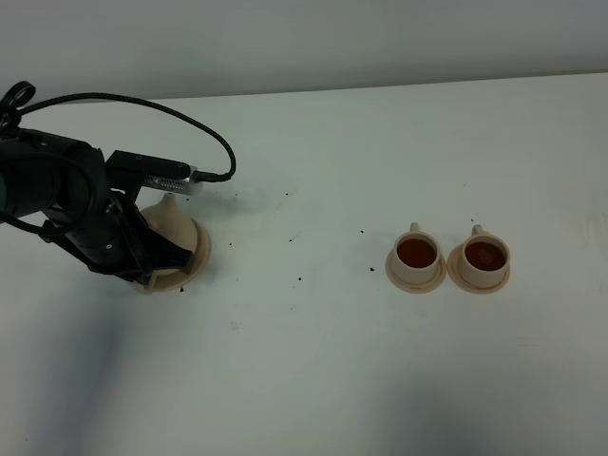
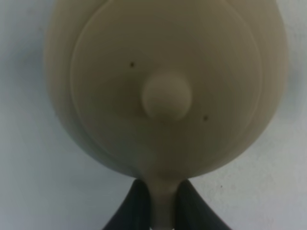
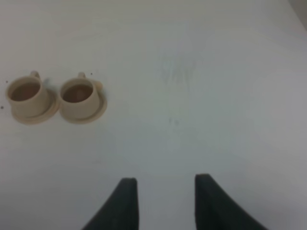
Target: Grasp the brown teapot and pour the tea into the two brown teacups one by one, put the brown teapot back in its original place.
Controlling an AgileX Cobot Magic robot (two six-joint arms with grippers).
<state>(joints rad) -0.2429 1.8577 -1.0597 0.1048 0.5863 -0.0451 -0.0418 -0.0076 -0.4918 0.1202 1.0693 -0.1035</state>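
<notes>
**Teapot on its dish, both cups filled**

Here the brown teapot (image 1: 176, 226) sits on the flat round dish (image 1: 195, 264) at about nine o'clock on the white table (image 1: 313, 361) in the high view, largely covered by the left arm (image 1: 57, 195). Only the spout side of the pot and the dish's rim at four o'clock show past the arm's dark body. In the left wrist view the pot fills the picture from above: the lid (image 2: 168, 81) with its round knob (image 2: 166, 96) in the middle, and the loop handle (image 2: 163, 201) running down between the two dark fingers (image 2: 132, 211) of the left gripper (image 2: 162, 213). The fingers lie close against either side of the handle, clamped on it.

The two brown teacups stand side by side at about three o'clock, well apart from the pot, each on its own small saucer. The left cup (image 1: 416, 255) and the right cup (image 1: 484, 256) both hold dark reddish tea, their tiny handles pointing toward twelve o'clock; the two saucers touch or nearly touch.

The right gripper (image 3: 165, 203) does not appear in the high view. Its own wrist view shows its fingers spread apart over bare table, with nothing between them, and the cups lying well away.

Small dark specks are scattered on the table between pot and cups.
</notes>
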